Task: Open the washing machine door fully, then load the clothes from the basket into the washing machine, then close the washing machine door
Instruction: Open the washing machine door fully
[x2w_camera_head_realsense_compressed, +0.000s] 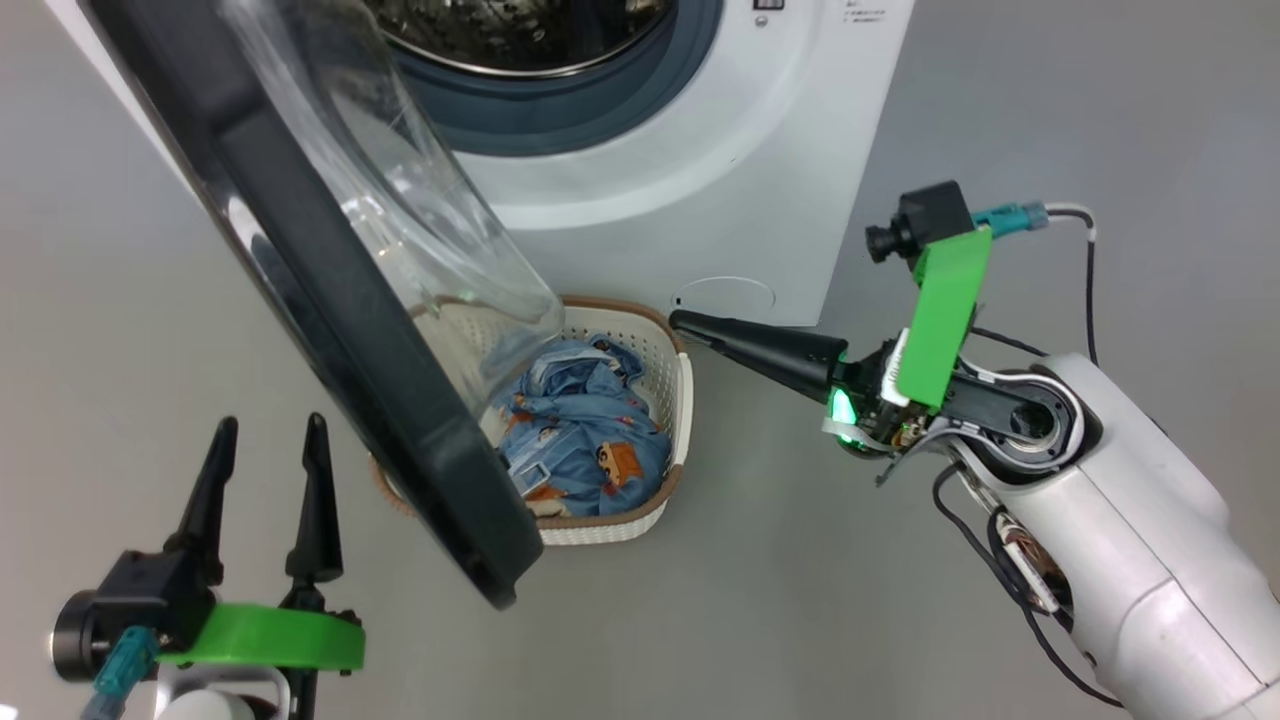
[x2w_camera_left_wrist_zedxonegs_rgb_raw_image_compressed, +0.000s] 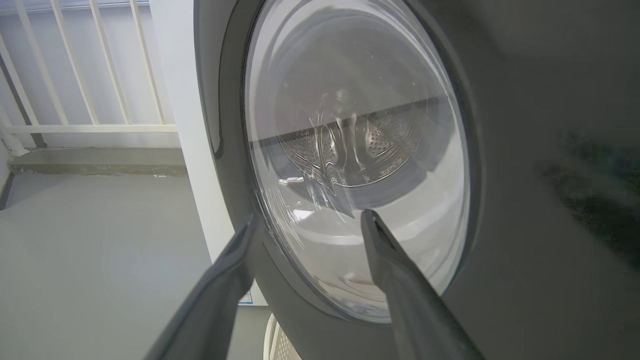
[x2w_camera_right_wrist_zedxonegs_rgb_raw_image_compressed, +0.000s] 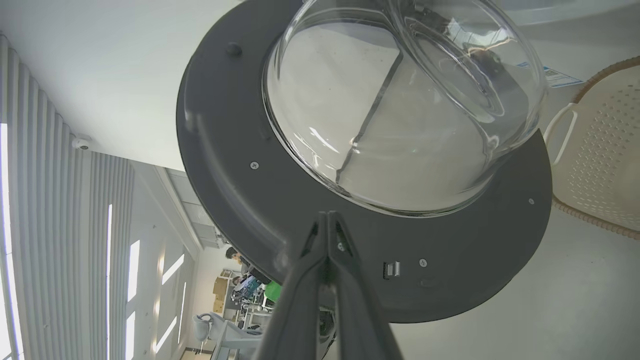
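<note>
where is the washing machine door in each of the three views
Head view: washing machine door stands open, edge-on, from upper left to bottom middle, its glass overlapping the basket.
Left wrist view: washing machine door, outer face, centre and right, ahead of the open left gripper.
Right wrist view: washing machine door, inner face with glass bowl, upper middle, beyond the shut right gripper.
Shared landmark: basket, at bottom edge and right edge.
</note>
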